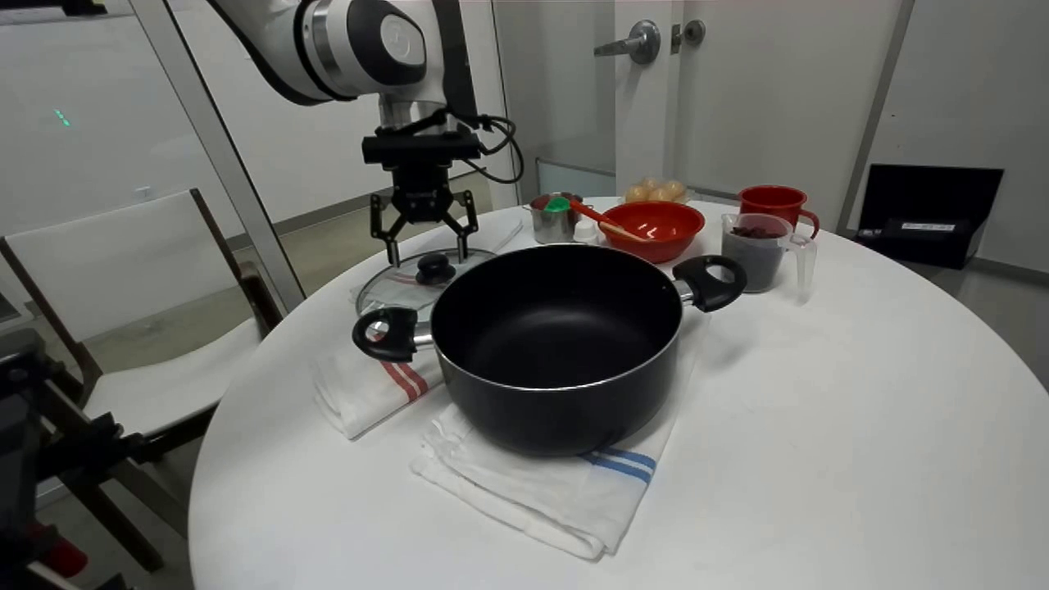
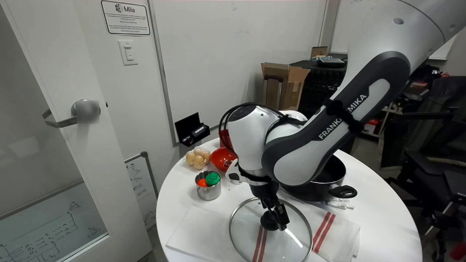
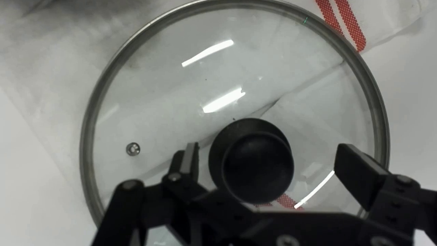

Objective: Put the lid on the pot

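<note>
Locate lid (image 1: 397, 288) on red-striped towel (image 1: 373, 395), near far-left edge of tabletop (image 1: 819, 451) in an exterior view, beside uncovered pot (image 1: 557, 352). Confirm gripper (image 1: 429, 254) spread wide astride knob (image 3: 258, 167), gripping nothing. Judge positioning apparently complete; count grasping, lifting and seating as remaining.

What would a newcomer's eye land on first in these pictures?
Probably the big black pot, which sits uncovered on a blue-striped towel near the middle of an exterior view. Next might come the open gripper at the black knob of the glass lid, which lies on a red-striped towel beside the pot. The red bowl, behind the pot in an exterior view, also stands out for its bright colour.
</note>
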Controlling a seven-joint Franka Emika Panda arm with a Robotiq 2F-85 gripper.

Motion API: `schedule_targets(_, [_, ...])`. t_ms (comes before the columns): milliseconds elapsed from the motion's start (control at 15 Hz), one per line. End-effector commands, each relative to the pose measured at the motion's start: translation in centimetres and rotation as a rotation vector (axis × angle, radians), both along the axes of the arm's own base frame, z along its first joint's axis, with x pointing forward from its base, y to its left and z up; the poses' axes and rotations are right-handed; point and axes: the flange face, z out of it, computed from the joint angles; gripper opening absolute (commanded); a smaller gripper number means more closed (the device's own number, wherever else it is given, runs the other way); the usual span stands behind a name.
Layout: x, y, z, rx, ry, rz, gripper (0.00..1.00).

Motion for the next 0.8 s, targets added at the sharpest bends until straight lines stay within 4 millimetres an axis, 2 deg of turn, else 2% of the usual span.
schedule_targets(0, [0.6, 0.4, -0.6, -0.012, -0.019, 0.014, 1.00])
schedule_targets(67, [0.7, 0.4, -0.7, -0.010, -0.020, 0.018, 0.75])
schedule_targets(133, [0.6, 0.4, -0.8, -0.009, -0.019, 0.019, 0.74])
schedule_targets(267, [0.7, 0.4, -0.8, -0.008, -0.019, 0.019, 0.60])
schedule_targets(533, [1.0, 0.3, -0.3, -0.007, -0.030, 0.013, 0.28])
schedule_targets(600, [1.1, 0.3, 0.1, -0.011, -0.036, 0.012, 0.25])
schedule_targets(733, [0.9, 0.1, 0.4, -0.013, -0.033, 0.008, 0.25])
